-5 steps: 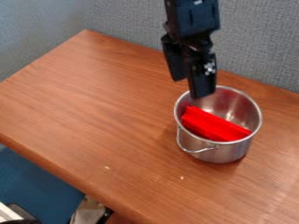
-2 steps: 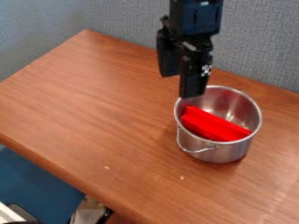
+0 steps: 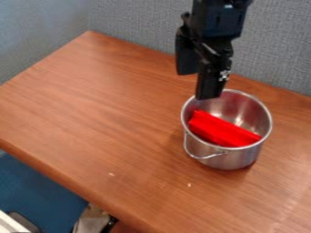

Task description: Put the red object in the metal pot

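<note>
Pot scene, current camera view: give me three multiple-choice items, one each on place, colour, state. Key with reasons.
1. Where is the red block?
A) on the bare table
B) inside the metal pot
C) in the pincer

2. What colour is the tabletop?
A) orange-brown
B) white
C) green

3. How does the pot stand?
A) on its side
B) upside down
C) upright

Right: B, the block lies within the pot's walls; A, the wood shows orange-brown across the view; C, the rim faces up and the interior shows.
</note>
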Available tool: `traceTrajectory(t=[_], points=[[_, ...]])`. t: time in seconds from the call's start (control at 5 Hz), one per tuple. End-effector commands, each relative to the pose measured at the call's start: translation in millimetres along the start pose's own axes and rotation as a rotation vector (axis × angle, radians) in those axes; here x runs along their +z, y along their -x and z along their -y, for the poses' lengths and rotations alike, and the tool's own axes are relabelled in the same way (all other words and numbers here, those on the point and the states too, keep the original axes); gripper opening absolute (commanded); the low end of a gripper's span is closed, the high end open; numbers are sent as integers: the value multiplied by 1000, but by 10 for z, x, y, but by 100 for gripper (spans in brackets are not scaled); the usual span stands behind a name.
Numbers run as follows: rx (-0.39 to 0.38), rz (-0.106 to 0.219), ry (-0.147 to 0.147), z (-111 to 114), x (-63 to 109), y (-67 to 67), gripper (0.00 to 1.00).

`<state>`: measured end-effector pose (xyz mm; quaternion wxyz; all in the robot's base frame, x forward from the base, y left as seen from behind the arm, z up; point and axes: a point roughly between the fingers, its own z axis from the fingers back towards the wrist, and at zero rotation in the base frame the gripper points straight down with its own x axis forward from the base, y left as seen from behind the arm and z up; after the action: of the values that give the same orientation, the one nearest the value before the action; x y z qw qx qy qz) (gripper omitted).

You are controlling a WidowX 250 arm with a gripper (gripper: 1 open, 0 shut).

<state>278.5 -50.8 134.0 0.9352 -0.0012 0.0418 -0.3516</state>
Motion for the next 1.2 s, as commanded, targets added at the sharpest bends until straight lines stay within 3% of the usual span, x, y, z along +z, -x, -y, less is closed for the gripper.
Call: traceTrajectory(t=[0.0, 0.2, 0.6, 0.8, 1.0], points=[[-4, 30, -57, 40, -44, -51, 100], [36, 39, -82, 89, -112, 52, 100], [50, 20, -100, -115, 117, 126, 100], [36, 30, -104, -160, 207, 194, 100], [51, 136, -168, -18, 165, 94, 100]])
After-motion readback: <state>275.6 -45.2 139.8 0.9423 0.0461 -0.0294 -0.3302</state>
